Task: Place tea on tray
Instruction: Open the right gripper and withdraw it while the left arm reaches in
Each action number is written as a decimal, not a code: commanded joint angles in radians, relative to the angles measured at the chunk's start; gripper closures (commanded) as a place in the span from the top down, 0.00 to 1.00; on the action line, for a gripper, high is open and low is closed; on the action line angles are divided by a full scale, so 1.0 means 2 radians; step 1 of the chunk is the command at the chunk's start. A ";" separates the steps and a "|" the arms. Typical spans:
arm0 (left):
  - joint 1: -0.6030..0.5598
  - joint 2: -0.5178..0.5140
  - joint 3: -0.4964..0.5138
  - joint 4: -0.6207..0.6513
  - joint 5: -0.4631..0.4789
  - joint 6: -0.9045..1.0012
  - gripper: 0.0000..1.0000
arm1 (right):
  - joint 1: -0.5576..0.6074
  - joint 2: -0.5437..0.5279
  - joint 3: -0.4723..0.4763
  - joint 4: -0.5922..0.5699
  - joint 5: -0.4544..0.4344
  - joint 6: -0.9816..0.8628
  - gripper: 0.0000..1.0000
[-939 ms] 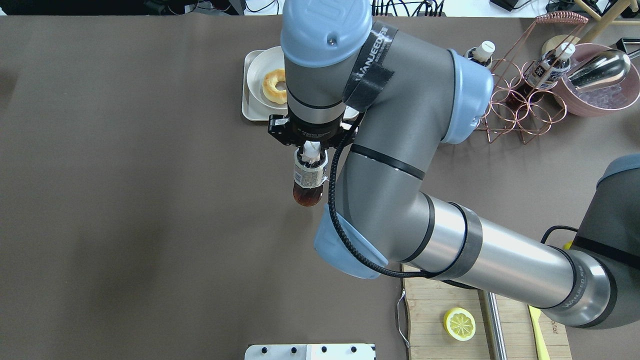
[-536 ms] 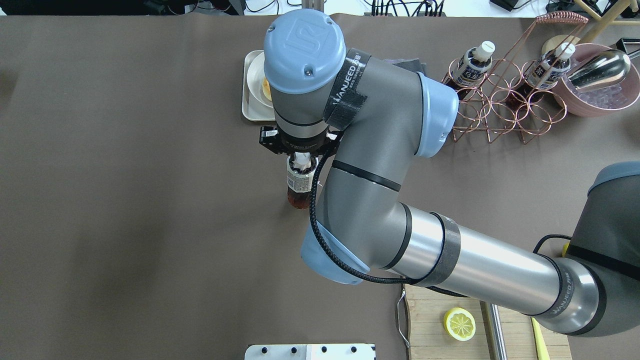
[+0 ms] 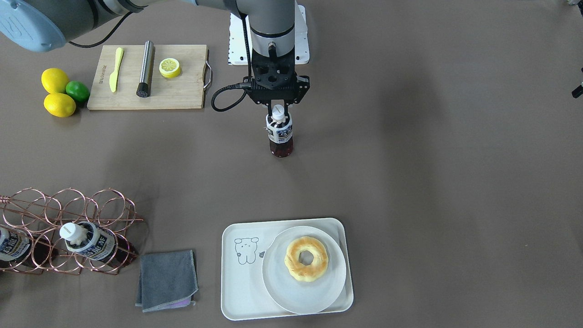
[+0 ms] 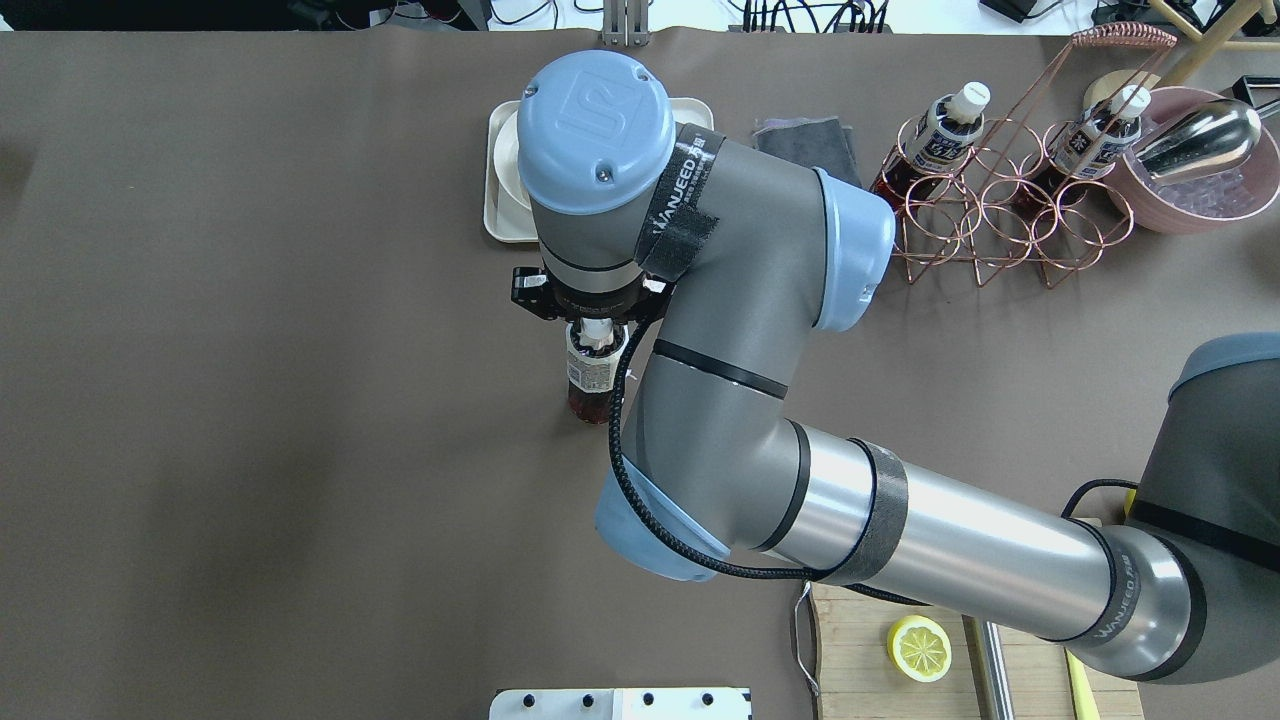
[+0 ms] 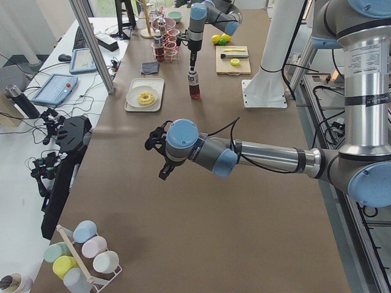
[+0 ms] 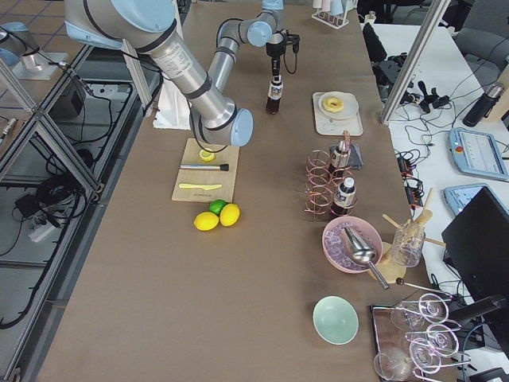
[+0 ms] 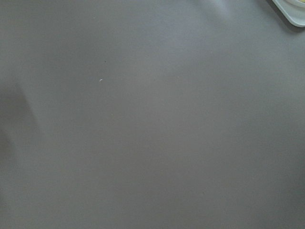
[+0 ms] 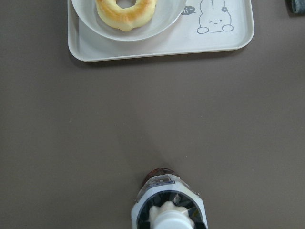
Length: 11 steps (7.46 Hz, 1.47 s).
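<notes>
In the upper centre of the front-facing view, the right gripper (image 3: 278, 107) points straight down, its two black fingers pinched on the white screw cap and neck of a small clear plastic tea bottle (image 3: 279, 135) of dark red-brown liquid with a white-and-navy label. The tea bottle is upright over bare brown table; whether its base touches the surface cannot be told. The cream-white rounded-rectangle plastic tray (image 3: 237, 295) with a raised rim and a line-drawn bear sits at the lower centre of that view, well apart from the bottle. On its right part lies a round white plate (image 3: 277, 291) carrying a golden ring-shaped doughnut (image 3: 306, 258). In the right wrist view the bottle's cap fills the bottom centre and the tray (image 8: 229, 41) runs along the top edge. At the lower left of the front-facing view a copper wire rack (image 3: 68, 213) holds two more bottles of the same kind lying tilted, with a folded grey cloth (image 3: 167, 279) just beside it. The left gripper (image 5: 164, 174) hovers over the table in the middle of the left side view; how its fingers stand cannot be told.
</notes>
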 commanded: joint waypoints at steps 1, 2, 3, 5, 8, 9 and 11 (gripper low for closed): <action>-0.001 0.000 -0.001 0.000 0.000 0.000 0.98 | 0.000 -0.002 0.003 0.008 -0.001 -0.002 1.00; -0.001 -0.002 -0.002 0.002 -0.007 -0.001 0.98 | 0.012 -0.002 0.009 0.007 0.004 -0.009 1.00; -0.001 -0.010 -0.014 0.004 -0.015 -0.029 0.98 | 0.035 -0.005 0.020 0.002 0.018 -0.016 1.00; 0.026 -0.037 -0.059 0.004 -0.009 -0.147 0.98 | 0.101 -0.094 0.088 0.002 0.078 -0.101 1.00; 0.145 -0.096 -0.107 0.005 0.084 -0.330 0.98 | 0.183 -0.240 0.154 0.006 0.106 -0.255 1.00; 0.192 -0.127 -0.112 0.005 0.118 -0.397 0.99 | 0.213 -0.283 0.160 0.008 0.117 -0.307 1.00; 0.287 -0.224 -0.121 0.087 0.197 -0.502 1.00 | 0.274 -0.381 0.189 0.018 0.136 -0.415 1.00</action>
